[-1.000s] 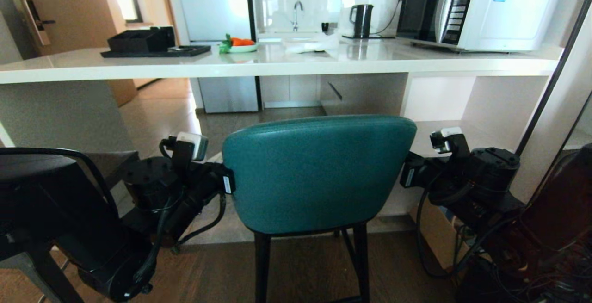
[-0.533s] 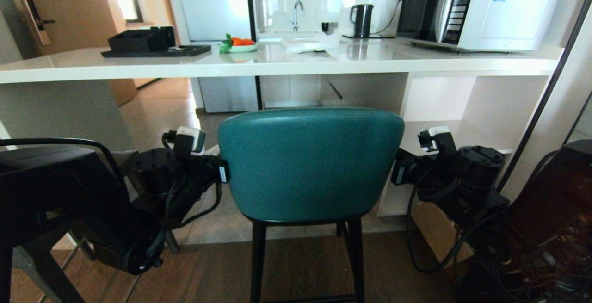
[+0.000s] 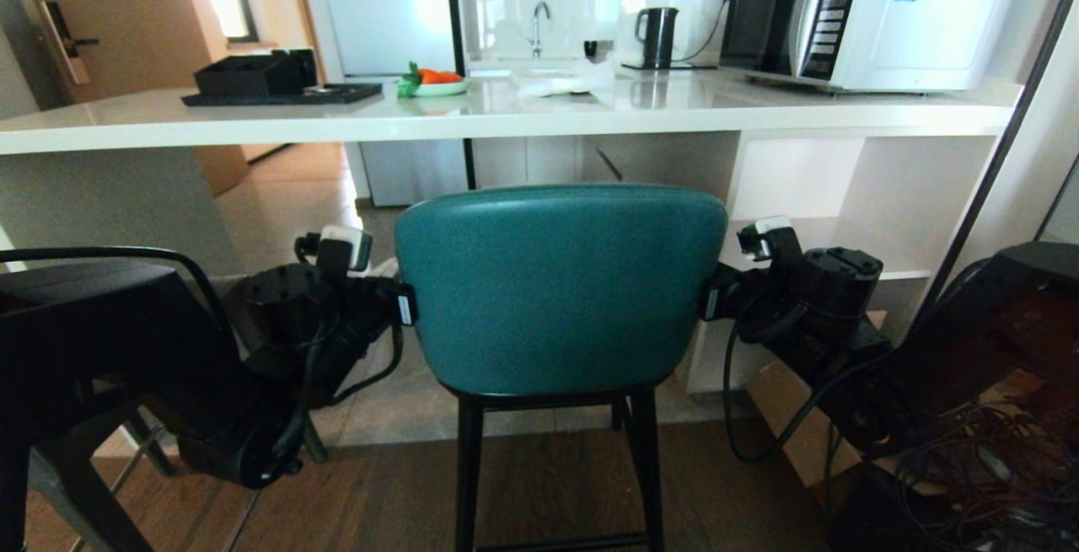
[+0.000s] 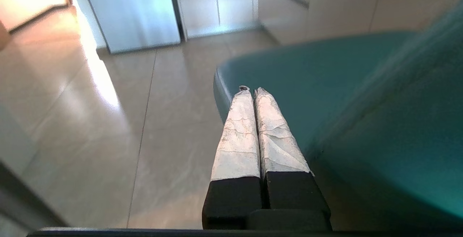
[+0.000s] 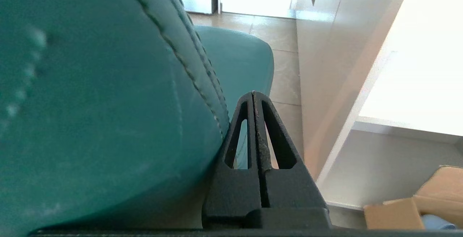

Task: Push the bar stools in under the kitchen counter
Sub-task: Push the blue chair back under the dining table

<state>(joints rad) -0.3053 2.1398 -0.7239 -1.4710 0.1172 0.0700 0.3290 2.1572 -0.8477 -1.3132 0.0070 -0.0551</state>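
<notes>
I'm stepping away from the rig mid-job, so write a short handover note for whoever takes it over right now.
Left pincer: shut, empty, against the left edge of the teal stool's backrest.
Right pincer: shut, empty, beside the backrest's right edge.
Teal stool: centred in front of the kitchen counter, its backrest short of the counter's edge; how far its seat is under cannot be told.
Dark grey stool: at the robot's left, away from the counter, untouched.
Done: both arms bracket the teal stool.
Left: push the teal stool fully under, probably by driving the base forward, then do the grey one.
</notes>
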